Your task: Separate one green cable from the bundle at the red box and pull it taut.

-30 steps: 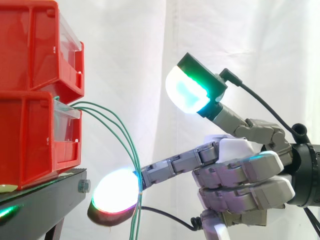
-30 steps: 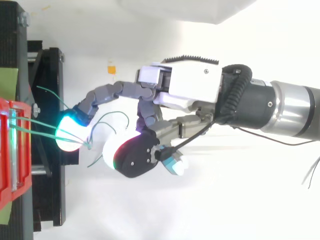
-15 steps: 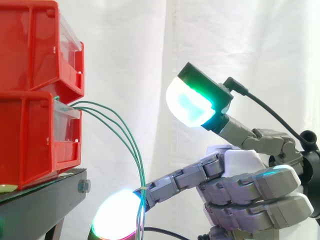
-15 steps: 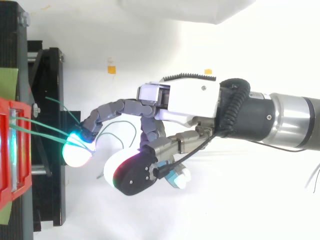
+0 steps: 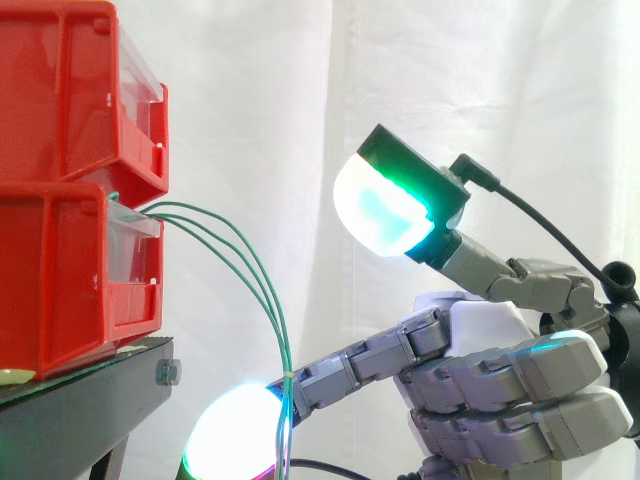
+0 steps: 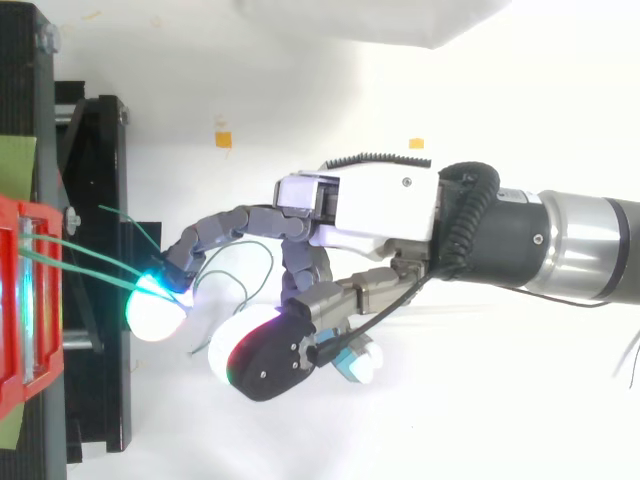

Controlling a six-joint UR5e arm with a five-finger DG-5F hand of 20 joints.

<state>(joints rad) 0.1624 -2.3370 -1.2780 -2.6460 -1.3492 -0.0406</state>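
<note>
1. Step in hand: singling out a strand; nothing is gripped yet. The green cables (image 5: 268, 300) leave the clear front of the lower red box (image 5: 60, 270), arc down and away from it, and gather at a pale tie (image 5: 286, 375) before hanging on below.
2. The hand (image 5: 480, 340) reaches in from the right. One finger is stretched towards the bundle, and its glowing pad (image 5: 235, 440) sits low, just past the strands. The cables cross that finger right at the tie, apparently touching it (whether it has slipped between strands, I cannot tell).
3. Fingers otherwise: the thumb pad (image 5: 380, 205) is raised wide and well apart from the cables, and the rest are folded against the palm. No pinch on anything.
4. From above, the strands (image 6: 90, 258) run from the box to the outstretched pad (image 6: 155, 312) and look slack.
5. Next move, by my reading: hook or pinch one strand near the tie, bringing the thumb down to meet the finger, then draw away from the box until the curve straightens.
6. Surface and room: the boxes are stacked on a black stand (image 5: 90, 410) before a white curtain (image 5: 300, 100). The ground below is white with two small orange marks (image 6: 222, 135).
</note>
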